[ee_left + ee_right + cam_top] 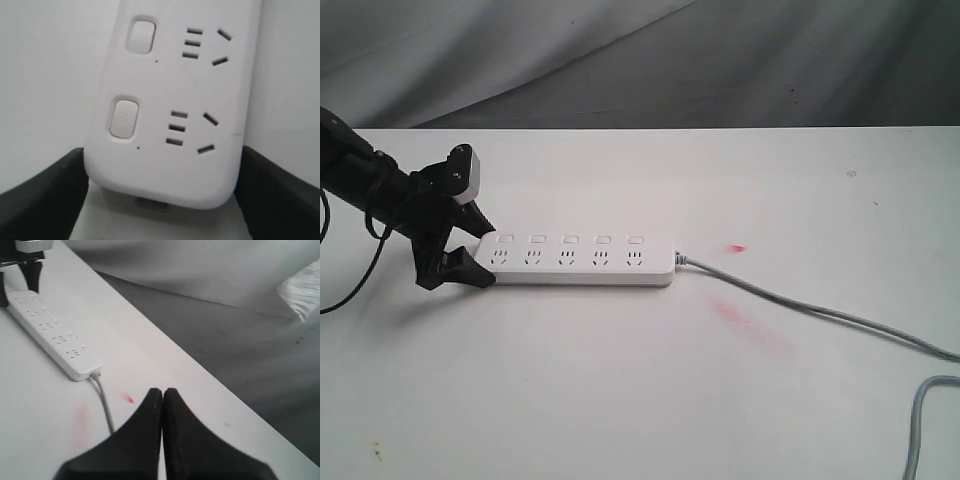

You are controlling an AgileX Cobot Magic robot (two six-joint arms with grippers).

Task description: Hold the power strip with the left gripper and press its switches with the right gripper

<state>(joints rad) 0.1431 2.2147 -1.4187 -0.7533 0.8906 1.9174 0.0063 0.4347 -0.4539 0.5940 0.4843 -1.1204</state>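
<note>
The white power strip [582,262] lies flat on the table, and its five switches [570,240] run along the far side. My left gripper [477,248] straddles the strip's left end. In the left wrist view its black fingers [42,195] press against both sides of the power strip [170,165], and two switches [124,119] show there. The right gripper [162,391] is shut with nothing between its fingers. It hovers over the table beyond the cord end of the power strip [55,335], apart from it. The exterior view does not show this gripper.
A grey cord [800,305] runs from the strip's right end to the table's right edge and loops back at the front right. Red smears [750,325] mark the white table [620,400] by the cord. Grey cloth [650,60] hangs behind the far edge.
</note>
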